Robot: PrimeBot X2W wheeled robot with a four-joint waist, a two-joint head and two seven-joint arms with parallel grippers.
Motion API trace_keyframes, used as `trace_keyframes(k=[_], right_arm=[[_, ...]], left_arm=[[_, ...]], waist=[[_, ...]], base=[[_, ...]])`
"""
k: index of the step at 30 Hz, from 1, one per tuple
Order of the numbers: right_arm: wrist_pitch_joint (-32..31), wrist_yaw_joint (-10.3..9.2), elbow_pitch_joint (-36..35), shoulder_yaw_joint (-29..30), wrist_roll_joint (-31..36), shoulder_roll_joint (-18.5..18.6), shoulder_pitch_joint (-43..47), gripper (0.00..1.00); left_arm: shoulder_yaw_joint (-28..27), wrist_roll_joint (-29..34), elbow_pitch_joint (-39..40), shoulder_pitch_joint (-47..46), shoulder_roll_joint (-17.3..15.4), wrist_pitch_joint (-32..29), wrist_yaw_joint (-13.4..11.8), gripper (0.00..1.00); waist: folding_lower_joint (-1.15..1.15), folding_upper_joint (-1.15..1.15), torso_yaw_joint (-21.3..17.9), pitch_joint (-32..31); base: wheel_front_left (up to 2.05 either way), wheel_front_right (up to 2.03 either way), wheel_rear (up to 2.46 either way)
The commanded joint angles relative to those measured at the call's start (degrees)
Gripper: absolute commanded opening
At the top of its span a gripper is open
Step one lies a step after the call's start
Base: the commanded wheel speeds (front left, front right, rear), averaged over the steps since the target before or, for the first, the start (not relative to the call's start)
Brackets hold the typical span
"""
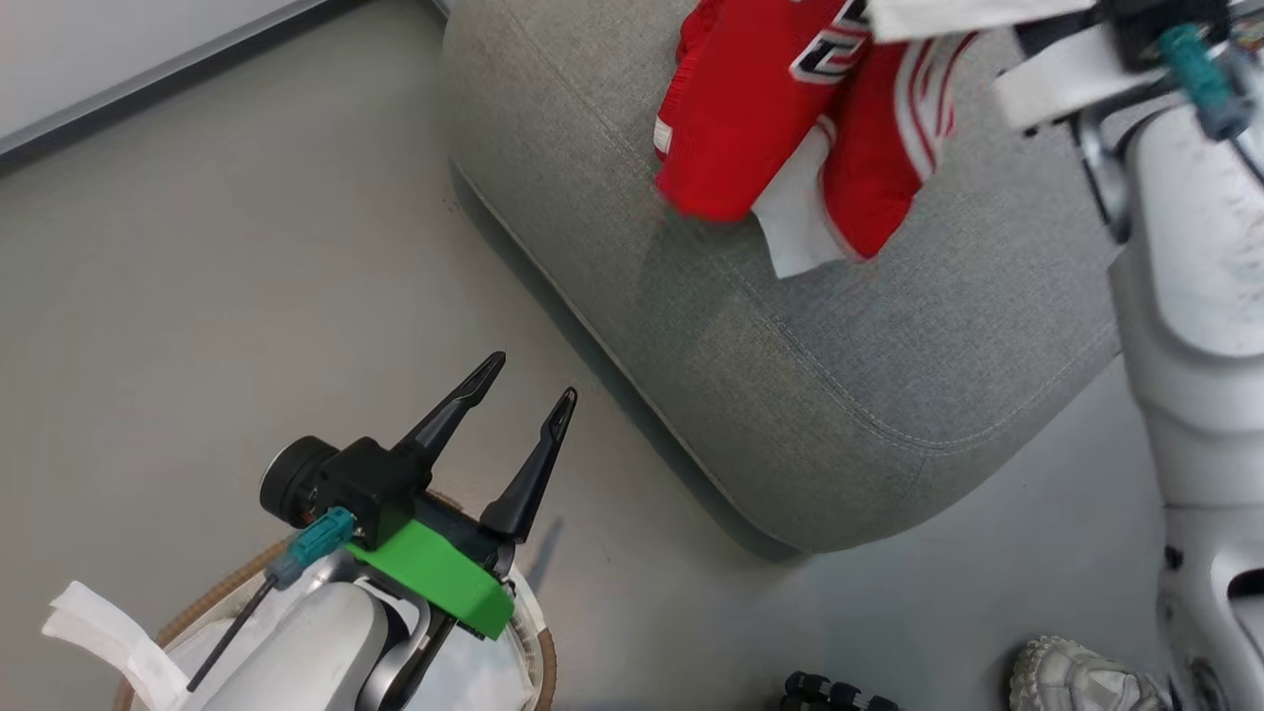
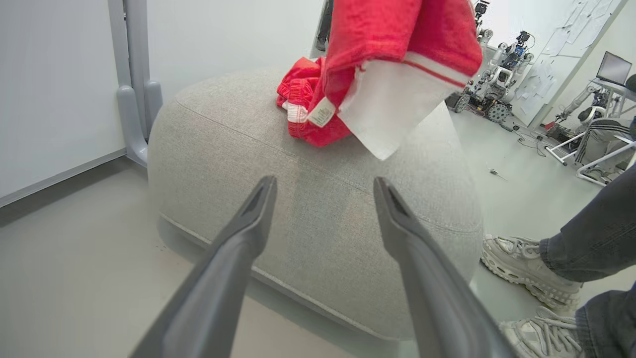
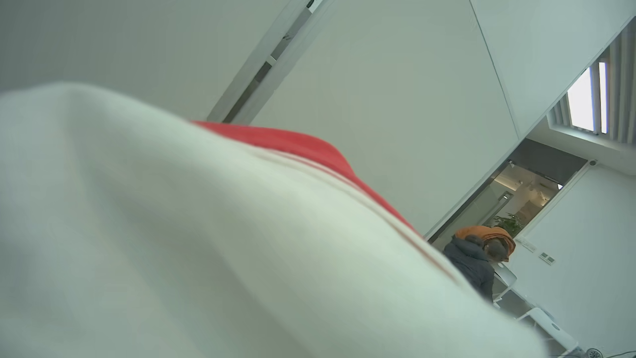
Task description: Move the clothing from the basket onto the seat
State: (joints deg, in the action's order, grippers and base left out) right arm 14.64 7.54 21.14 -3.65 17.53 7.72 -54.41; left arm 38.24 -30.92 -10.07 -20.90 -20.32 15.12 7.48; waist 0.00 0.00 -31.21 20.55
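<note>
The red clothing [image 1: 760,109], with white panels, hangs from the top right over the grey seat [image 1: 820,355]. It drapes from my right gripper's wrist [image 1: 1145,25]. White and red cloth [image 3: 198,238] covers that gripper's fingers in the right wrist view. In the left wrist view part of the hanging garment [image 2: 397,44] dangles just above the seat [image 2: 318,219], and another part lies crumpled on it. My left gripper [image 1: 530,380] is open and holds nothing, above the basket [image 1: 197,604] with its tan rim and white liner [image 1: 99,627]. It [image 2: 324,181] faces the seat's side.
A person's pale shoes [image 2: 521,263] and grey trouser legs [image 2: 596,233] stand by the seat's right end; one shoe [image 1: 1076,681] is near my right arm [image 1: 1195,247]. A grey post [image 2: 134,79] stands by the wall. Bare grey floor [image 1: 247,296] lies left of the seat.
</note>
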Motion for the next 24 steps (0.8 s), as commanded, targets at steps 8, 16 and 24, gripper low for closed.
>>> trace_keyframes(k=[8, 16, 24], right_arm=[[-6.89, -0.1, 1.96, 11.73, 3.43, 7.5, -10.28, 0.0], [-12.85, -0.1, 2.85, 22.27, 3.74, 7.43, -5.61, 0.0], [-13.23, -0.1, 5.43, 29.79, 4.83, 0.27, 0.91, 0.07]], left_arm=[[0.76, -0.63, 2.13, -2.32, -5.06, 0.02, 0.03, 1.0], [0.37, -1.84, 4.04, -3.92, -8.82, 0.02, 0.03, 1.0], [-0.71, -2.68, 4.92, -3.94, -10.52, 0.02, 0.03, 1.0]], waist=[[0.0, 0.0, 7.54, 8.83], [0.0, 0.0, 12.73, 15.3], [0.0, 0.0, 14.84, 19.09]], base=[[0.0, 0.0, 0.0], [0.0, 0.0, 0.0], [0.0, 0.0, 0.0]])
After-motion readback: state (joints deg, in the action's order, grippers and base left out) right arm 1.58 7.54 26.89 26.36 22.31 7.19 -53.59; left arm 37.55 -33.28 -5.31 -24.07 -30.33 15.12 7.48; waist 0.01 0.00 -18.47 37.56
